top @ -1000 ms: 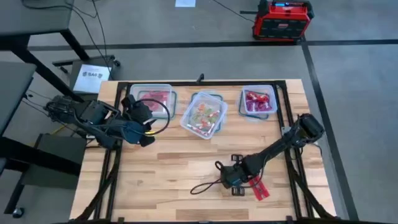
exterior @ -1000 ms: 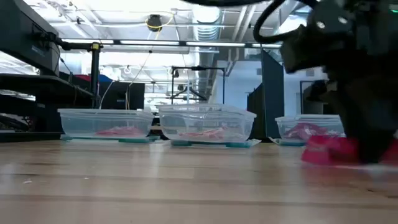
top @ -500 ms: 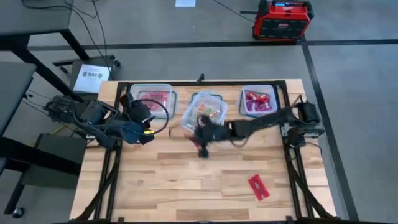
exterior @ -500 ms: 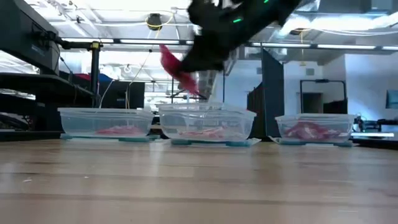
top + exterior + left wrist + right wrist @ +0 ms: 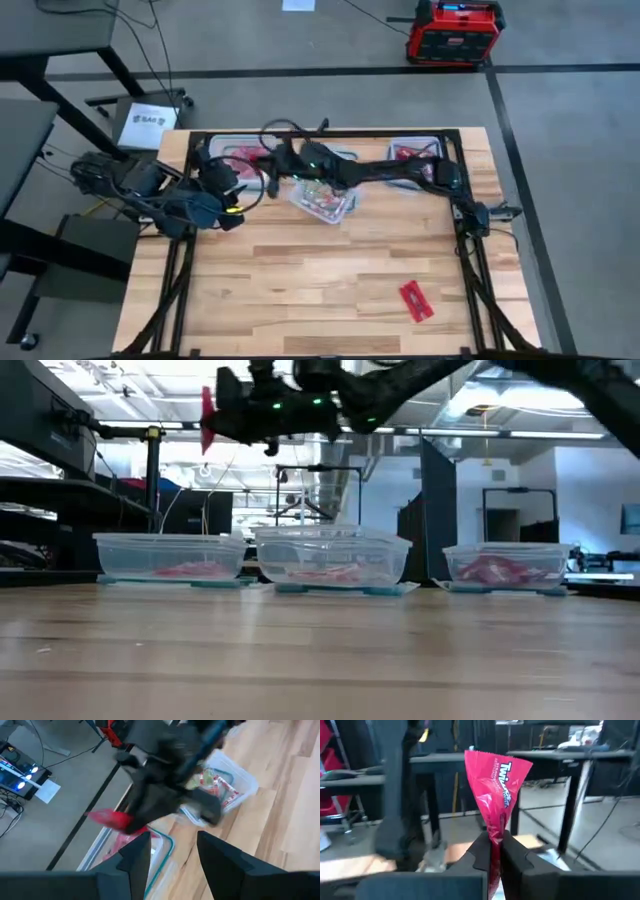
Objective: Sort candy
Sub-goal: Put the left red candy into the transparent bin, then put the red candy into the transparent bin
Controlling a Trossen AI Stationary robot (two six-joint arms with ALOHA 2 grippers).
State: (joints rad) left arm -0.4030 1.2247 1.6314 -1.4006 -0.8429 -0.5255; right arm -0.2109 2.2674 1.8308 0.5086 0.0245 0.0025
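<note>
A: Over the left container (image 5: 243, 152), at the bench's (image 5: 300, 280) eleven o'clock, is that the right tool (image 5: 268, 160)?

B: Yes. The right arm stretches across from the two o'clock side, and its tool is clenched on a red candy packet (image 5: 496, 795). The right wrist view shows the packet pinched upright between the two fingers (image 5: 481, 851). In the low view the packet (image 5: 207, 418) hangs high above that container (image 5: 168, 556).

A: And the left tool (image 5: 232, 180)?

B: Just beside the same container, toward nine o'clock. Its fingers (image 5: 134, 860) are spread apart, gripping nothing.

A: Other candy?

B: One red packet (image 5: 415, 300) lies alone on the bench at about five o'clock. The middle container (image 5: 325, 195) holds mixed sweets, and the right container (image 5: 415, 155), at one o'clock, holds red ones.
</note>
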